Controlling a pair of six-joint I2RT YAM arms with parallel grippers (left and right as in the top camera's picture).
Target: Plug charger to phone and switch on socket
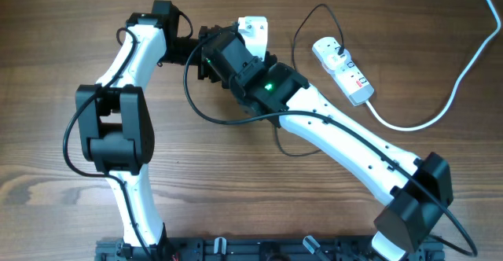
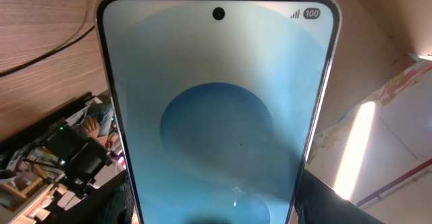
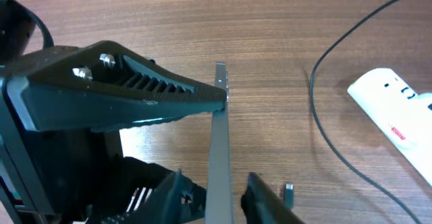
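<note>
My left gripper (image 2: 216,207) is shut on the phone (image 2: 216,109), its dark fingers on the two long sides; the teal-blue screen fills the left wrist view. In the right wrist view the phone (image 3: 219,143) stands edge-on between the open fingers of my right gripper (image 3: 219,198), with a gap on each side. A small dark plug (image 3: 289,196) is just right of the right finger, outside it. The charger's thin black cable (image 3: 324,123) curves towards the socket (image 3: 398,113). In the overhead view both grippers (image 1: 185,49) (image 1: 211,56) meet at the back centre and hide the phone.
The socket (image 1: 343,71) lies at the back right, with the charger cable (image 1: 297,37) looping from it. Its thick white cord (image 1: 464,72) runs to the back right corner. A finger of my left gripper (image 3: 121,92) crosses the right wrist view. The table is bare wood (image 1: 63,214).
</note>
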